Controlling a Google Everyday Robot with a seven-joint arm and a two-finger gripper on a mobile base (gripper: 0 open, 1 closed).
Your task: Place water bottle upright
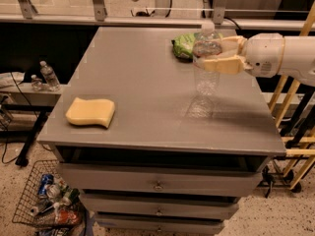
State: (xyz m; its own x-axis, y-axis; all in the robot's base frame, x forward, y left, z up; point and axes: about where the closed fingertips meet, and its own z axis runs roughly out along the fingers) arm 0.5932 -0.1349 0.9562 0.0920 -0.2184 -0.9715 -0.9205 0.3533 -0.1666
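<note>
The water bottle [206, 65] is a clear ribbed plastic bottle with a white cap. It hangs nearly upright above the right half of the grey cabinet top [142, 82], its base a little above the surface. My gripper [216, 54] comes in from the right on a white arm and is shut on the bottle's upper part, tan fingers [224, 65] on both sides of it. The label is not clearly visible.
A yellow sponge [90, 112] lies at the front left of the top. A green bag [185, 44] lies at the back, behind the bottle. Two small clear bottles [45, 75] stand on a low shelf at left. A wire basket [51, 195] with cans sits on the floor.
</note>
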